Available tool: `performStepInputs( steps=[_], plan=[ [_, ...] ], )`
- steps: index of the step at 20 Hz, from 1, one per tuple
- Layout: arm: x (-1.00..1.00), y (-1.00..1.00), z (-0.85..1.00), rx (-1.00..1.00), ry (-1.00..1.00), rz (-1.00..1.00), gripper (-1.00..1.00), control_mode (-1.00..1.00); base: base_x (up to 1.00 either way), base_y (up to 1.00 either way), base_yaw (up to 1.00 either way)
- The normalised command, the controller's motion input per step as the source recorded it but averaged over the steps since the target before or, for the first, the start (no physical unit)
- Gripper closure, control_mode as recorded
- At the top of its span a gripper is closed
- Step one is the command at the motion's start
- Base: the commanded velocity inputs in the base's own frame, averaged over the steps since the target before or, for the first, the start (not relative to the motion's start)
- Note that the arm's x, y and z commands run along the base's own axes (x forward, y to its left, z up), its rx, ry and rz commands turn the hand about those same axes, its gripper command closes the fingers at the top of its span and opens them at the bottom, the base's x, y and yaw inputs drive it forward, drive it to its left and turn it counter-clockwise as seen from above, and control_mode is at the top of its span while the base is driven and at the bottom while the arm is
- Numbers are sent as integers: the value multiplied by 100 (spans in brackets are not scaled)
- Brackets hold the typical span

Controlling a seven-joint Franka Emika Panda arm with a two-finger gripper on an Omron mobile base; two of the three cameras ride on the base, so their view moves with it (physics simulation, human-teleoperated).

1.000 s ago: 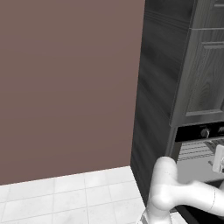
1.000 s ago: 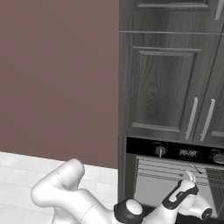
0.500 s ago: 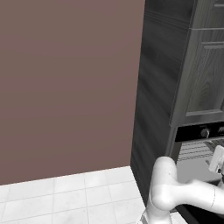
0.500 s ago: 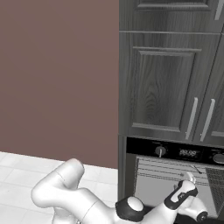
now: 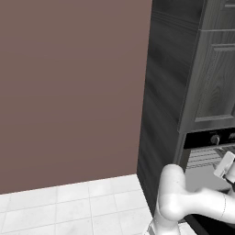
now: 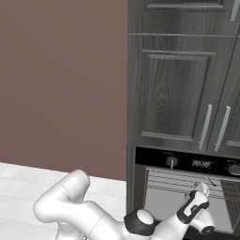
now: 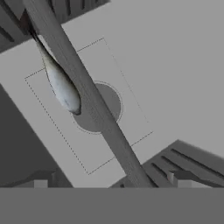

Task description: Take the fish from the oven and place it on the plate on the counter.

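Note:
The oven (image 6: 165,194) stands open below its black control strip (image 6: 187,163), and its pale interior and wire racks show. In the hand view the fish (image 7: 61,85), slim and silver-grey, lies on the oven rack at the upper left. A broad bar (image 7: 89,94) crosses diagonally in front of it. My gripper (image 6: 202,188) is open at the oven mouth and holds nothing. It is well apart from the fish. In the left base view the gripper (image 5: 226,163) is at the right edge, in front of the oven (image 5: 206,158). The plate and the counter are out of view.
Dark wood cupboard doors (image 6: 173,93) with pale handles rise above the oven. A brown wall (image 5: 69,92) and white floor tiles (image 5: 69,206) lie to the left. Rack rails (image 7: 188,162) line the oven's side.
The hand has moved a little up and further toward the oven opening. The jaws have stayed wide apart.

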Motion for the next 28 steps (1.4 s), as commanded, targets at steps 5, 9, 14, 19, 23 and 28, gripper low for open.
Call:
performStepInputs(
  steps=[5,9,14,19,23,28],
  plan=[
    [0,-14,-67,24,-13,-8,-100,-100,0,0,0],
    [0,-11,-63,23,-10,-6,-100,-100,0,0,0],
    [0,-7,-64,22,-13,-5,-100,-100,0,0,0],
    [0,-5,-59,22,-16,-4,-100,-100,0,0,0],
    [-3,0,-41,20,-4,0,100,-100,0,0,0],
    [0,0,-28,14,0,0,100,-100,0,0,0]
  ],
)
